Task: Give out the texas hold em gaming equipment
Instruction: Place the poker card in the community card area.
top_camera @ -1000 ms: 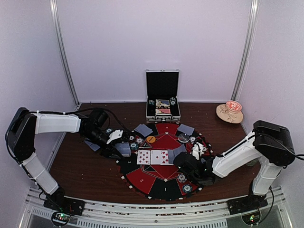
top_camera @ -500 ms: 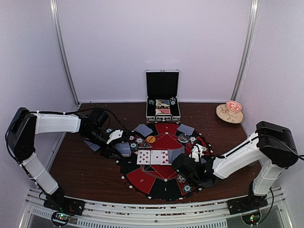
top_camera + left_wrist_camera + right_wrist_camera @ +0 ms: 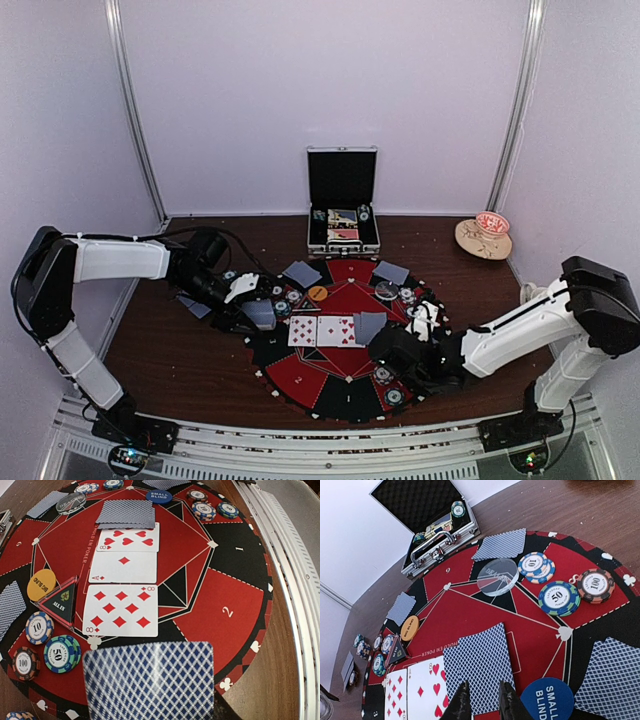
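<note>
Fingers (image 3: 462,702): the dark pair of the right gripper (image 3: 484,692) stand a little apart with nothing clamped between them.
Face-down card (image 3: 479,665): it lies flat on the mat (image 3: 235,610) just ahead of the tips. Its near edge shows in the gap, and it sits just right of the three face-up cards (image 3: 124,567).
Right arm: over the last second its upper links swing out to the right and the wrist eases right, while the face-down card, tilted up at the gripper before, drops flat onto the mat.
Meaning: the card looks dealt and let go, and the arm seems to be backing off, so this placement is probably done.
Left gripper (image 3: 248,300): it has not moved in that second and hangs at the mat's left edge, pinching the held card (image 3: 150,680). I judge this from the card covering the place in the wrist view where its fingers would show.
Other equipment: the dealer disc (image 3: 497,576) and chips (image 3: 559,597) sit on the mat's far right, and the small blind disc (image 3: 554,700) is just right of the face-down card.
Case (image 3: 343,215): it stands open beyond the mat's far edge with at least one chip inside, so more may remain to hand out.
Hidden: the left fingers cannot be seen. The small blind disc is cut off by the frame edge. From above, the right arm covers the mat's near right sectors. It is unclear whether the face-down card is single or stacked.
</note>
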You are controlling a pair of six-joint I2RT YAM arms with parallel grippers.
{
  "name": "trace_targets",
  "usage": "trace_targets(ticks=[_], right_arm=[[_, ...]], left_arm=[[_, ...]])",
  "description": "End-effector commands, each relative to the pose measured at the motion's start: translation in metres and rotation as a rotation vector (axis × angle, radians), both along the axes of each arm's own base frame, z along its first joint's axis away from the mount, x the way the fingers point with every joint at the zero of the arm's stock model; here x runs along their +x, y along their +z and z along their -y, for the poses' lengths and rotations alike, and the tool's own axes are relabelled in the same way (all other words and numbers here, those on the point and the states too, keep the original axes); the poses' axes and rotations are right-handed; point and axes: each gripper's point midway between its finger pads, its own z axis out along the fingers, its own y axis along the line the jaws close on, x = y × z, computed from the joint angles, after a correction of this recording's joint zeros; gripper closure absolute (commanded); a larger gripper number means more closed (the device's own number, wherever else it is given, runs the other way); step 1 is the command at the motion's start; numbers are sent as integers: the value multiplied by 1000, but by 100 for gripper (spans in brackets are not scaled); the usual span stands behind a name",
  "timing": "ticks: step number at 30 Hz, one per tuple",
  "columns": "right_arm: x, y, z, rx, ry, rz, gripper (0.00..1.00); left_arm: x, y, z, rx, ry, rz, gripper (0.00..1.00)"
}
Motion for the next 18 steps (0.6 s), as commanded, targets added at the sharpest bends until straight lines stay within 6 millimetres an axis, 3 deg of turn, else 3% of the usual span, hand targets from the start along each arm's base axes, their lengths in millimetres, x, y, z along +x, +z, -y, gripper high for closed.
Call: trace_targets(ticks=[1, 9, 14, 18], right_arm=[[-2, 26, 23, -28, -53, 63, 78], [-8, 74, 28, -35, 47, 118, 66], [-16, 94, 30, -44, 123, 127, 62], [-22, 97, 31, -78, 173, 104, 60]], left_arm=[[6, 7, 3, -24, 6, 20, 54], [18, 1, -4, 5, 46, 42, 54], [30, 3, -19, 36, 89, 58, 54], [31, 0, -29, 56, 112, 64, 54]])
